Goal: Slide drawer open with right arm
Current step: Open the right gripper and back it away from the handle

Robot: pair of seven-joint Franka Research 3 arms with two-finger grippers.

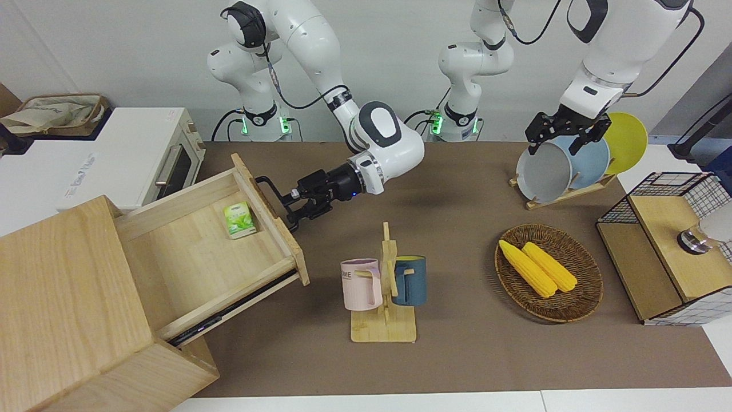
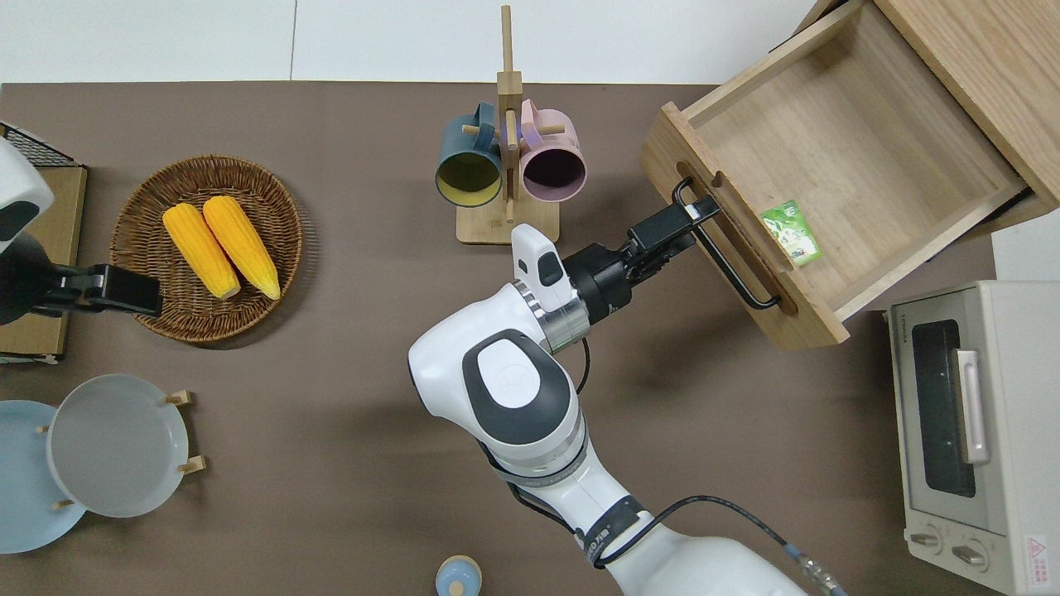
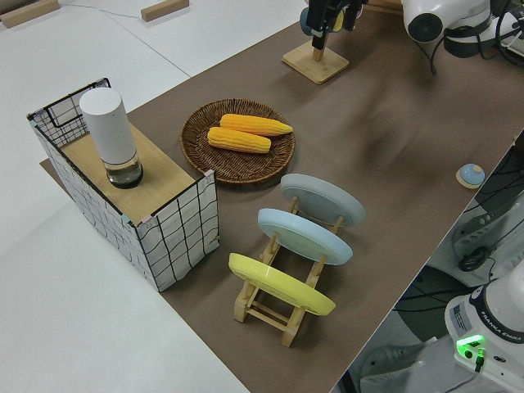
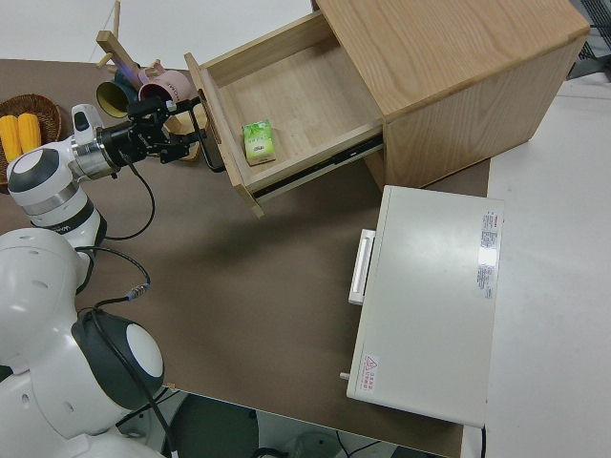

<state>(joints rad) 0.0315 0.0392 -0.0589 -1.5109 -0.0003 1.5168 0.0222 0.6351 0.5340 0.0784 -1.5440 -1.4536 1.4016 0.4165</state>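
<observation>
The drawer [image 1: 194, 257] stands pulled far out of the pale wooden cabinet [image 1: 63, 286] at the right arm's end of the table. It also shows in the overhead view [image 2: 861, 132] and the right side view [image 4: 296, 91]. A small green packet [image 2: 792, 232] lies inside it against the front panel. My right gripper [image 1: 290, 207] is at the black bar handle [image 2: 733, 261], near the handle's end farther from the robots. Its fingers are spread apart on either side of the bar. It shows the same way in the overhead view [image 2: 694, 217] and the right side view [image 4: 188, 127]. My left arm is parked, its gripper [image 1: 563, 137] open.
A wooden mug stand [image 1: 383, 286] with a pink and a blue mug stands close to the drawer's front. A white toaster oven [image 2: 969, 430] sits beside the cabinet, nearer to the robots. A basket of corn [image 1: 548, 272], a plate rack [image 1: 572, 171] and a wire-mesh rack [image 1: 663, 246] are at the left arm's end.
</observation>
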